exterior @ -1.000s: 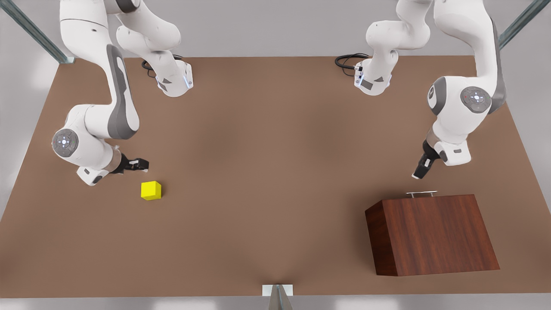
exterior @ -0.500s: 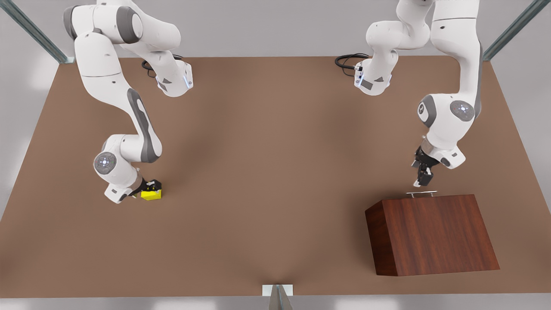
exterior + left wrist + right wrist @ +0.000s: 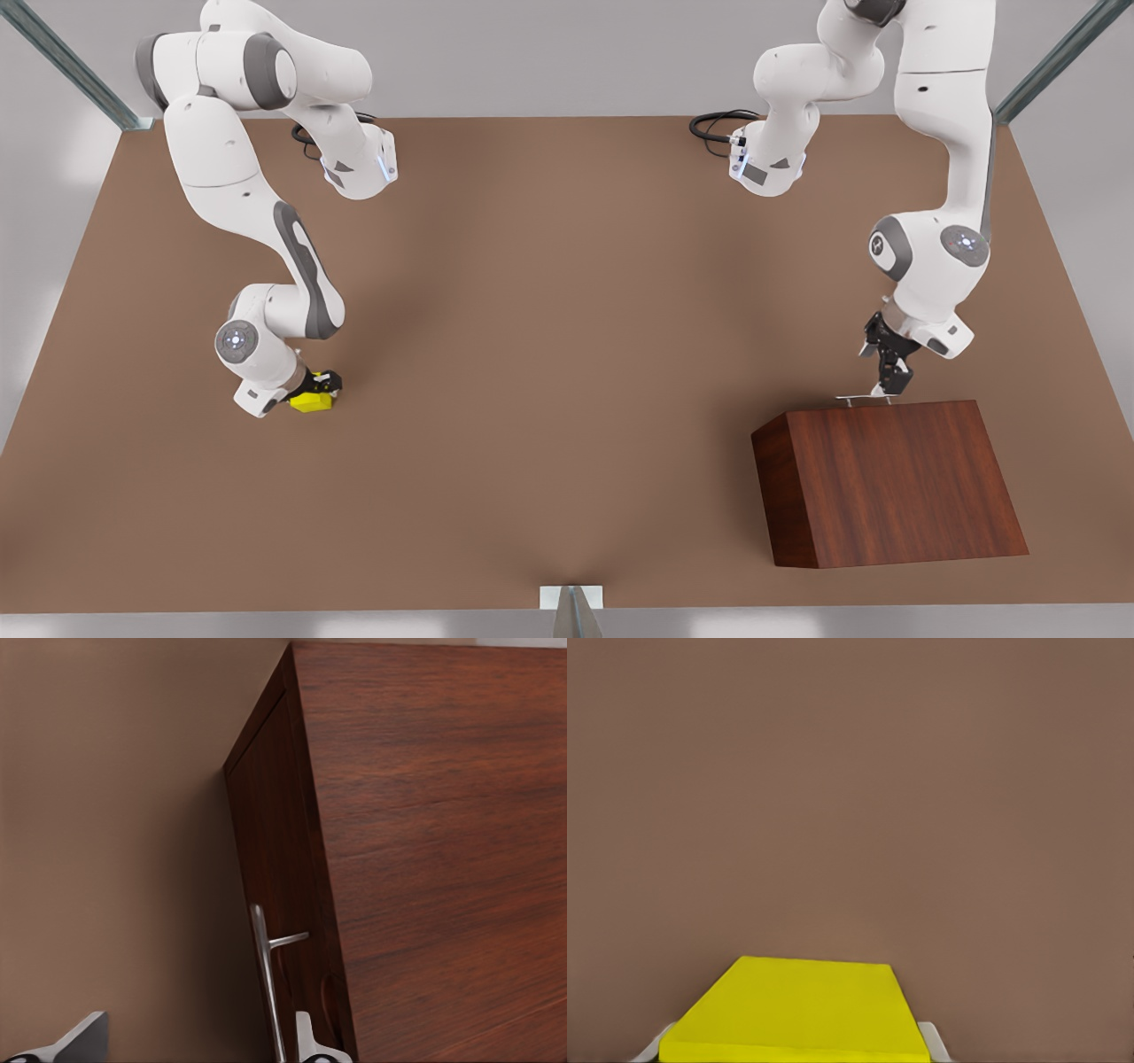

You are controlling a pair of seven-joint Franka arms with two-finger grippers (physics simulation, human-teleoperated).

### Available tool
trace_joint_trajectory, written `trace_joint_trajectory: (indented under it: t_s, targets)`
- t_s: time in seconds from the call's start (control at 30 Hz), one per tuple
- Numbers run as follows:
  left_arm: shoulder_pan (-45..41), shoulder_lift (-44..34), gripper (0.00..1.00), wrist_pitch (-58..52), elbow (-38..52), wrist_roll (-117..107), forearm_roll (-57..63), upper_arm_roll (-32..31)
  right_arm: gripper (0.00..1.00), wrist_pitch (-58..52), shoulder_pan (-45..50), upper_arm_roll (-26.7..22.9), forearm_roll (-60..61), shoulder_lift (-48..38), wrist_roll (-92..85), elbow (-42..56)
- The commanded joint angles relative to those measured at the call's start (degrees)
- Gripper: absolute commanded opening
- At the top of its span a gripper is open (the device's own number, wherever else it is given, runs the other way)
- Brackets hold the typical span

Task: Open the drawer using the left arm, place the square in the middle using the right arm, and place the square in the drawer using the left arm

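The square (image 3: pixel 309 402) is a small yellow cube lying on the brown table at the front view's left. My right gripper (image 3: pixel 321 387) is down over it and shut on it. In the right wrist view the square (image 3: pixel 799 1005) sits between the two pale fingertips (image 3: pixel 928 1038), which press against its sides. At the front view's right stands the wooden cabinet (image 3: pixel 886 483) with its drawer (image 3: pixel 276 850) closed. My left gripper (image 3: pixel 891 386) is open at the silver handle (image 3: pixel 866 399). In the left wrist view its fingers (image 3: pixel 81 1038) stand on either side of the handle (image 3: pixel 263 979).
Bare brown tabletop (image 3: pixel 549 354) stretches between the two arms. The arm bases (image 3: pixel 359 164) and black cables (image 3: pixel 718 124) stand along the far edge. A small grey bracket (image 3: pixel 571 602) sits at the near edge.
My right gripper came down from beside the square onto it and closed on it. My left gripper swung in and lowered to the drawer handle. The square and the drawer have not moved.
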Motion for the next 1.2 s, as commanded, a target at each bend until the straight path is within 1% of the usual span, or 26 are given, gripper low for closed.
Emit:
trace_joint_trajectory:
  t_s: [0.0, 0.07, 0.1, 0.3, 0.37, 0.43, 0.57, 0.67, 0.77, 0.9, 1.0, 1.07, 1.1, 1.13, 1.17]
  targets:
    - [0.03, 0.04, 1.0, 0.0, 0.0, -0.09, -0.04, 0.0, 0.69, -0.02, 0.0, 0.0, 0.01, 0.0, 0.07, 0.04]
    - [0.65, 0.83, 1.0, 0.79, 0.0, -0.09, -0.04, 0.0, 0.68, 0.42, -0.09, 0.0, 0.01, 0.0, 0.16, 0.04]
    - [0.65, 1.01, 1.0, 1.14, 0.09, 0.0, -0.04, 0.0, 0.66, 0.42, -0.09, 0.0, 0.01, 0.0, 0.08, 0.04]
    - [0.65, 2.94, 1.0, 2.55, 0.26, -0.09, -0.13, 0.0, 0.63, 0.07, -0.09, 0.09, 0.36, -0.88, 0.25, 0.04]
    - [0.65, 3.12, 1.0, 2.55, 0.26, -0.09, -0.13, 0.0, 0.63, -4.14, -0.18, 1.23, 0.45, -4.39, 0.87, 0.3]
    - [0.65, 3.47, 1.0, 2.55, 0.26, -0.09, -0.13, 0.0, 0.62, -5.12, -0.18, 2.11, 0.54, -5.28, 2.18, 0.3]
    - [0.56, 3.38, 1.0, 1.14, -0.09, -0.09, -0.48, 0.0, 0.62, -8.46, 2.02, 10.63, 0.63, -8.53, 20.45, 0.57]
    - [0.56, 2.85, 1.0, -0.08, -0.35, -0.44, -0.57, 0.0, 0.62, -8.46, 13.36, 10.9, 0.63, -7.82, 39.35, 3.56]
    - [0.56, 1.71, 1.0, -2.02, -0.53, -1.05, -0.57, 0.0, 0.63, -8.45, 21.61, 10.81, 0.71, -6.07, 54.02, 6.63]
    - [0.47, 0.57, 1.0, -2.37, -2.28, -2.19, -0.57, 0.0, 0.63, -8.46, 30.23, 10.81, 1.06, -2.64, 67.92, 11.99]
    - [0.47, -0.66, 1.0, -2.28, -4.13, -2.37, -0.57, 0.0, 0.63, -8.46, 35.86, 10.64, 1.06, 2.02, 79.17, 18.67]
    - [0.47, -1.72, 1.0, -2.28, -5.27, -2.37, -0.57, 0.0, 0.63, -10.64, 40.68, 10.29, 0.19, 7.72, 88.21, 26.3]
    - [0.47, -2.68, 1.0, -2.29, -6.68, -2.99, -0.57, 0.0, 0.63, -10.74, 44.65, 8.53, 0.1, 11.51, 93.15, 30.71]
    - [0.38, -3.74, 1.0, -2.37, -7.55, -3.07, -0.57, 0.0, 0.63, -10.74, 46.4, 8.44, 0.19, 14.06, 95.43, 34.4]
    - [0.38, -4.0, 1.0, -2.28, -8.08, -3.07, -0.57, 0.0, 0.63, -10.74, 47.72, 8.44, 0.1, 14.76, 97.02, 35.28]
